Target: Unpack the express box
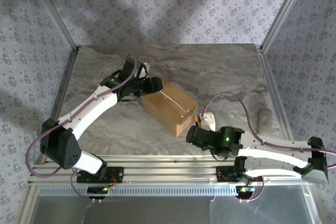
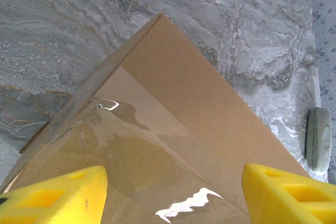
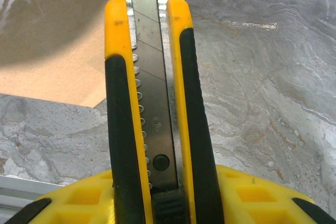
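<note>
The left claw (image 2: 173, 179) hangs spread wide over the taped express box (image 2: 178, 87). The right claw (image 3: 160, 198) grips a black-and-yellow utility knife (image 3: 149, 103) above the surface (image 3: 262, 103).

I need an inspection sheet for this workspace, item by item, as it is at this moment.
Surface: marbled table, no spill seen.
Job's things: express box closed, clear tape over its top.
Clutter: flat grey round object lying apart, right of the box.
Tools: left tool open, above the box top; right tool shut on a utility knife, blade out, near the box's near corner.
Cables: purple cables looped along both arms.
Surroundings: patterned walls, metal frame rails; nothing else seen.
</note>
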